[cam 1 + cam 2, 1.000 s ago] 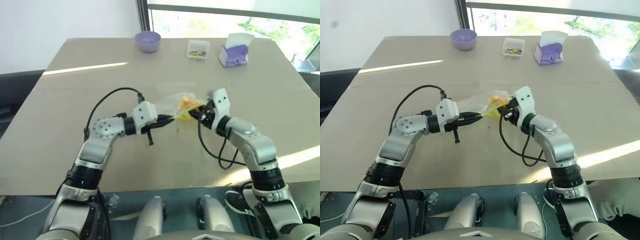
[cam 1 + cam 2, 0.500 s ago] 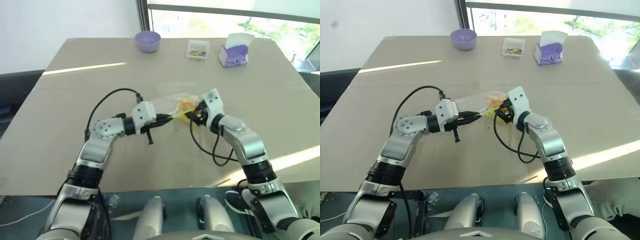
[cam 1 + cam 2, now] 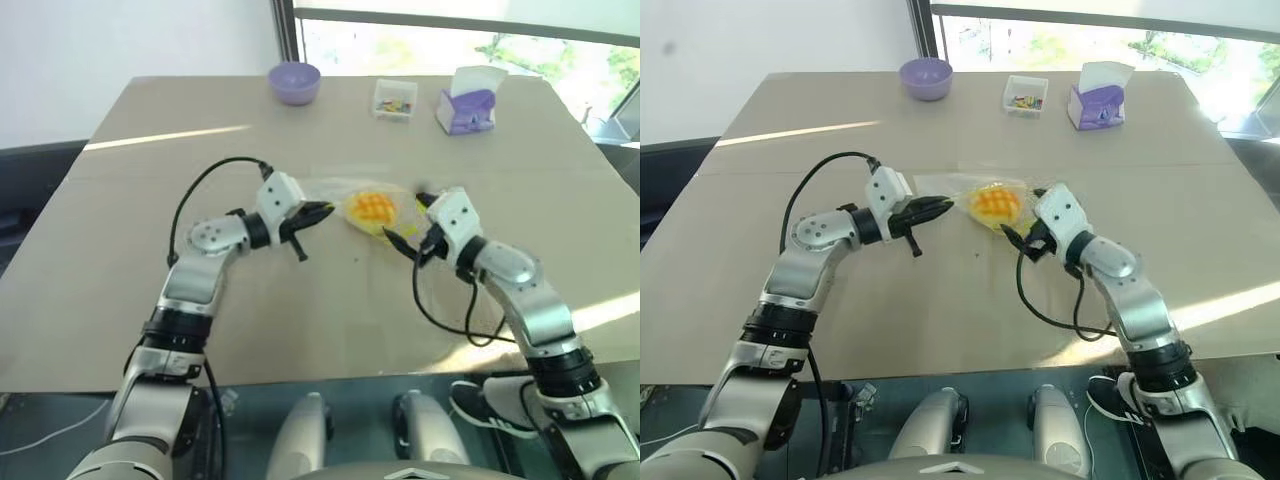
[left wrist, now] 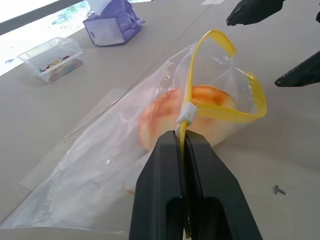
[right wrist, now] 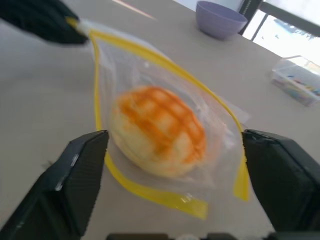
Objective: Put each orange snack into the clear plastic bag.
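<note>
The orange snack [image 3: 367,208], a round bun with a darker grid on top, sits inside the clear plastic bag [image 4: 95,170], just behind its open mouth. My left gripper [image 3: 318,212] is shut on the bag's yellow seal strip [image 4: 186,117] and holds the mouth open above the table. Just right of the mouth, my right gripper [image 3: 410,218] stands open with nothing between its fingers [image 5: 80,165]. It faces the snack [image 5: 159,130] without touching the bag.
A purple bowl [image 3: 295,80], a small clear box of coloured bits [image 3: 396,100] and a purple tissue box [image 3: 467,108] stand along the far edge of the tan table [image 3: 150,260]. Black cables loop from both wrists.
My right gripper has opened and drawn back to the right, out of the bag's mouth, leaving the snack inside. The left gripper has carried the strip slightly forward and left.
</note>
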Robot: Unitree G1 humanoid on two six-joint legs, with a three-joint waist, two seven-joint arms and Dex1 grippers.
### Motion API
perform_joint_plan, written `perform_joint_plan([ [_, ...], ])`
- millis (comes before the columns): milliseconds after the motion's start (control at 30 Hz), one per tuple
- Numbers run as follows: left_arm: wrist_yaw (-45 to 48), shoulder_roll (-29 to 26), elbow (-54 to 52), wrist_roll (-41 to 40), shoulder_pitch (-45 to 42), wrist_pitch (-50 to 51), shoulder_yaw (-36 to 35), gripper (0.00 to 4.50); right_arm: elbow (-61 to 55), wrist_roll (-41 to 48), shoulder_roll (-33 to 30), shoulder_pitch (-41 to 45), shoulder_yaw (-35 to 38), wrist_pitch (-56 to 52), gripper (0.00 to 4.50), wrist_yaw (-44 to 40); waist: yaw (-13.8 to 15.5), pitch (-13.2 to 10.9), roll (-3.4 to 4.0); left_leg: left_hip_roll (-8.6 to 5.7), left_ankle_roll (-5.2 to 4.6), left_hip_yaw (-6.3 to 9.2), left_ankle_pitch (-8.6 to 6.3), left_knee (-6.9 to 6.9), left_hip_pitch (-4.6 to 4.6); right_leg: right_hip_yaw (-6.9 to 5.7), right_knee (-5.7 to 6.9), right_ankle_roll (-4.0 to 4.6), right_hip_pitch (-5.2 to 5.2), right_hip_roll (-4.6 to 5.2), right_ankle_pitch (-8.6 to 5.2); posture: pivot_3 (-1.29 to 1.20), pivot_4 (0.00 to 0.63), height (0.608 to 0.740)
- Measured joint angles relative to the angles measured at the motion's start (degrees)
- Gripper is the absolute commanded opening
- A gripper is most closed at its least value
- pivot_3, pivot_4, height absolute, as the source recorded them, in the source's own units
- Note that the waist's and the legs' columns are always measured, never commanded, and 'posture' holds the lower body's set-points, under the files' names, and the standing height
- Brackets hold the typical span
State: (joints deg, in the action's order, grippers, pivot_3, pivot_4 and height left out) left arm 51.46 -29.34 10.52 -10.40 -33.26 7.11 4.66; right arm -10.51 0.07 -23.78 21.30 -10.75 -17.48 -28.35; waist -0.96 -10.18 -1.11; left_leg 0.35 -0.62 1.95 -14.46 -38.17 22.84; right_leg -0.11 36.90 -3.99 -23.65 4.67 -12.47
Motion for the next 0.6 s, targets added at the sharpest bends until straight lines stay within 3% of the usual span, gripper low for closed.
perform_joint_plan([
  [67,0.00,0.16,0.00,-0.28,-0.23,0.33,-0.01,0.00,0.55,-4.19,-1.60,-1.06,-0.73,3.95,2.90,1.19,-0.02,0.00,0.00,0.00,0.00,-0.01,0.00,0.00,0.00,0.01,0.00,0.00,0.00,0.00,0.00,0.00,0.150,0.737],
  [100,0.00,0.16,0.00,-0.29,-0.23,0.33,-0.01,0.00,0.55,-4.22,-1.61,-1.06,-0.73,3.99,2.67,1.21,-0.02,0.00,0.00,0.00,0.00,-0.01,0.00,0.00,0.00,0.01,0.00,0.00,0.00,0.00,0.00,0.00,0.150,0.737],
  [267,0.00,0.21,-0.02,-1.06,-0.34,1.92,-0.43,0.00,2.48,-13.07,-4.64,-1.16,-2.58,10.41,2.67,3.89,0.09,0.00,-0.01,-0.01,0.00,-0.01,0.00,-0.01,0.00,0.01,-0.02,0.00,0.01,0.01,0.00,0.00,0.150,0.737],
  [367,0.00,0.21,-0.03,-1.09,-0.40,2.58,-0.83,0.00,4.88,-15.28,-5.14,-1.14,-3.94,12.24,3.46,3.70,0.10,-0.01,-0.01,0.00,0.00,-0.01,0.00,-0.01,0.00,0.01,-0.02,0.00,0.01,0.01,0.00,0.00,0.150,0.737],
  [433,0.00,0.21,-0.18,-1.09,-0.54,2.82,-0.85,0.00,5.53,-16.50,-5.16,-1.14,-4.14,13.15,4.40,3.80,0.11,0.00,-0.01,0.00,0.00,-0.01,0.00,-0.01,0.00,0.01,-0.02,0.00,0.01,0.01,0.00,0.00,0.150,0.737],
  [600,-0.01,0.21,-0.82,-1.12,-0.66,3.83,-1.38,0.00,6.60,-18.81,-5.25,-1.16,-4.21,14.33,4.46,3.89,0.11,0.00,-0.01,0.00,0.00,-0.01,0.00,-0.01,0.00,0.01,-0.02,0.00,0.01,0.01,0.00,0.00,0.150,0.737],
])
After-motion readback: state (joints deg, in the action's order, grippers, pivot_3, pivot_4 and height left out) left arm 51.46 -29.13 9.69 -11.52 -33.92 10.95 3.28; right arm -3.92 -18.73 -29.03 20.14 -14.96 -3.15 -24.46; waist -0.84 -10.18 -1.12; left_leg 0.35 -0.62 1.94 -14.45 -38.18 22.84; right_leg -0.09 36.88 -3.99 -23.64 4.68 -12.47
